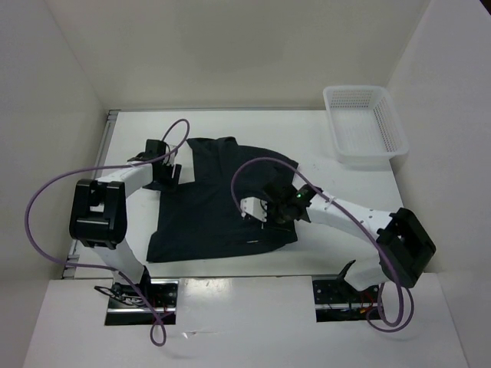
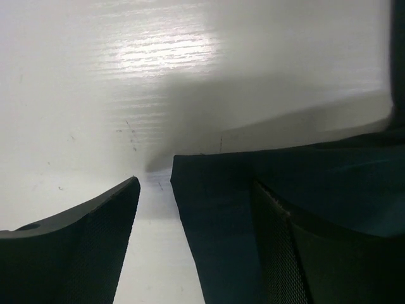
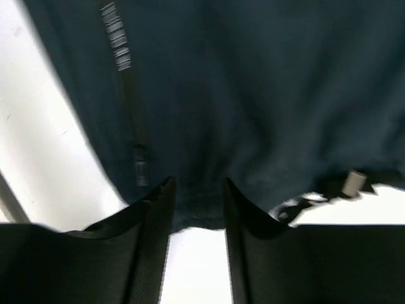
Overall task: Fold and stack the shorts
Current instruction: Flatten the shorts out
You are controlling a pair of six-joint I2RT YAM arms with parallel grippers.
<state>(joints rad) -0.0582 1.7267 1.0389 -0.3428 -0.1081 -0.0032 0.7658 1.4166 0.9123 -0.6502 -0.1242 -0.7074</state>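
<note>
The dark shorts (image 1: pixel 215 207) lie spread on the white table (image 1: pixel 330 192), with their upper right part rumpled. My left gripper (image 1: pixel 166 175) is at the shorts' left edge. In the left wrist view it (image 2: pixel 196 183) is open, and a corner of the shorts (image 2: pixel 221 209) lies between its fingers, next to the right finger (image 2: pixel 297 253). My right gripper (image 1: pixel 262 205) is over the right half of the shorts. In the right wrist view it (image 3: pixel 199 183) has its jaws partly open above the fabric's edge (image 3: pixel 199 209). The drawstring's pale tip (image 3: pixel 356 180) hangs to the right.
A white mesh basket (image 1: pixel 364 123) stands at the back right of the table. White walls (image 1: pixel 54 115) close in the table on the left, back and right. Purple cables (image 1: pixel 46 199) loop over both arms.
</note>
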